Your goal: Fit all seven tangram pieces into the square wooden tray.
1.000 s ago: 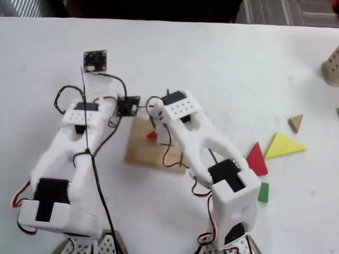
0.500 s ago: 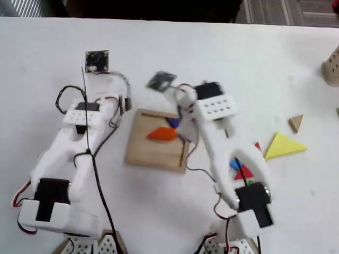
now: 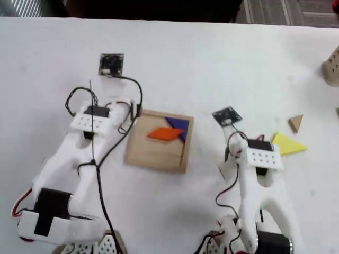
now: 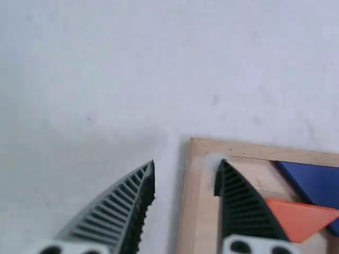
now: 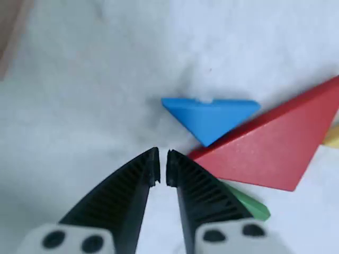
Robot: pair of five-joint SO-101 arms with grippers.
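Note:
The square wooden tray [image 3: 153, 153] lies mid-table and holds an orange parallelogram [image 3: 165, 133] and a dark blue triangle [image 3: 179, 125]. My left gripper [image 4: 185, 165] is open and straddles the tray's wall [image 4: 254, 151] near a corner, with one finger [image 4: 241, 211] inside and the other outside. To the right of the tray, my right gripper [image 5: 162, 159] is shut and empty. It points down just short of a light blue triangle [image 5: 209, 116], which touches a red triangle [image 5: 270, 153]. A green piece [image 5: 246, 203] lies beside one finger.
A yellow triangle [image 3: 290, 144] and a small tan triangle [image 3: 295, 123] lie right of the right arm [image 3: 259, 174]. A wooden peg object [image 3: 331, 66] stands at the far right edge. Camera boards and cables hang off both wrists.
The right arm has swung off the tray and back to the loose pieces on the right, leaving the orange parallelogram in the tray. The left arm has shifted slightly toward the tray.

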